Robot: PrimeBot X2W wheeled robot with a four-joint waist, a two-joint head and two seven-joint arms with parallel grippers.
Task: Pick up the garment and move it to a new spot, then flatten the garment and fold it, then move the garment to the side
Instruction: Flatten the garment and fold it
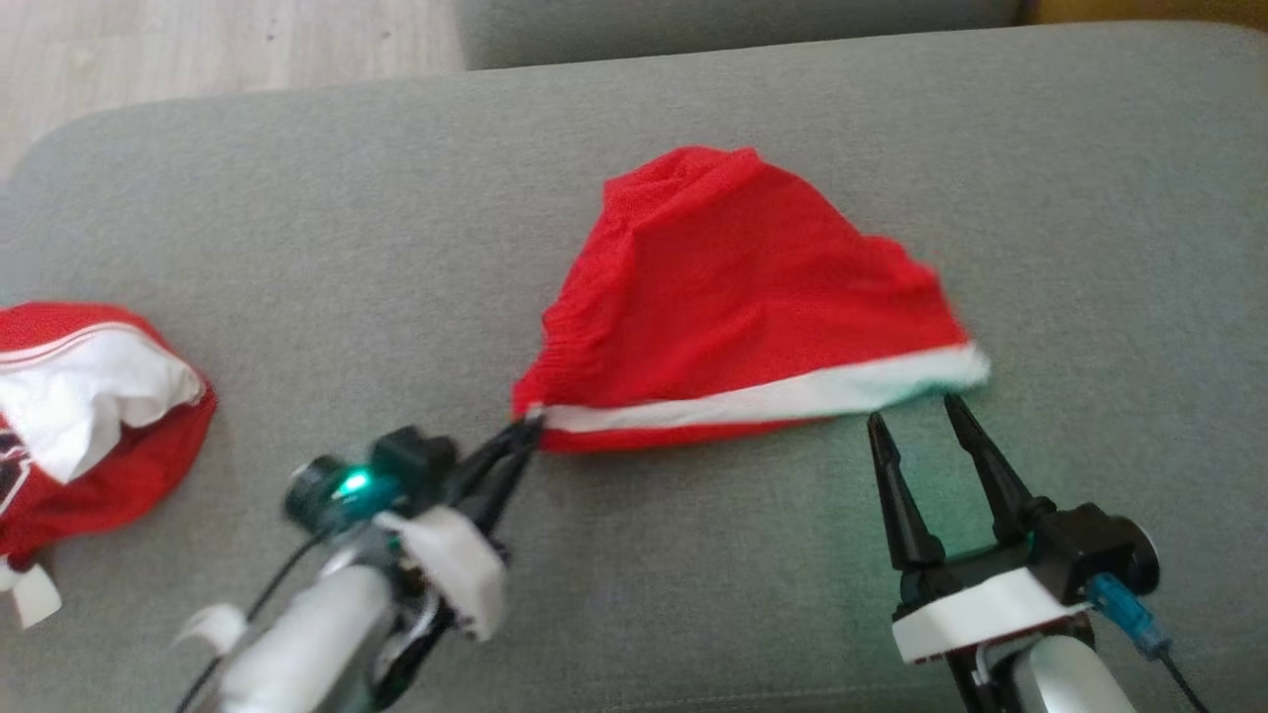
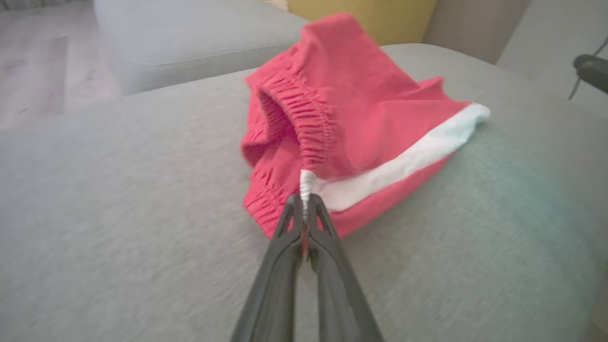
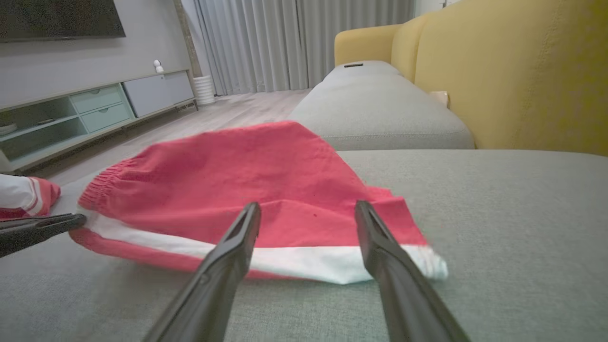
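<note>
The garment (image 1: 733, 297) is a pair of red shorts with a white side stripe, lying bunched on the grey cushion (image 1: 396, 248). My left gripper (image 1: 530, 428) is shut on its near left corner, at the end of the waistband; the left wrist view shows the garment (image 2: 361, 118) with the gripper (image 2: 304, 202) pinching the white stripe's end. My right gripper (image 1: 916, 411) stands open just short of the stripe's right end. In the right wrist view the garment (image 3: 247, 190) lies beyond the open right gripper (image 3: 306, 209), whose fingers hold nothing.
A second red and white garment (image 1: 79, 416) lies crumpled at the cushion's left edge. Wooden floor (image 1: 198, 59) shows beyond the far left corner. A yellow sofa back (image 3: 513, 71) rises to the right, with another grey seat (image 3: 380, 104) behind.
</note>
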